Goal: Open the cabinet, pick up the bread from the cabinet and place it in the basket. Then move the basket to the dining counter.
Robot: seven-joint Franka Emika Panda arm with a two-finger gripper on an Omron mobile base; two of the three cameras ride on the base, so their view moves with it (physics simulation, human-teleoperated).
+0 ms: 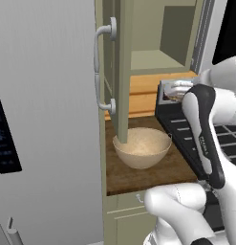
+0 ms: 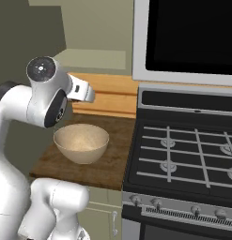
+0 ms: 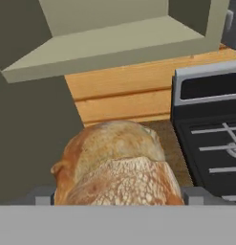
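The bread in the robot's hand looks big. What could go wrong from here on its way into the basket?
1. The bread sits between widely spread fingers, so the hold may be shallow; it could slip out early.
2. The open cabinet door hangs by the basket's left edge; arm or loaf might bump it on the way down.
3. The basket stands close to the stove; a loaf dropped off-centre could tip it or roll onto the grates.

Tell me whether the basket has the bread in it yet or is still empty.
Empty. The basket on the small worktop shows only its bare speckled inside, while the bread sits between the fingers in the hand view.
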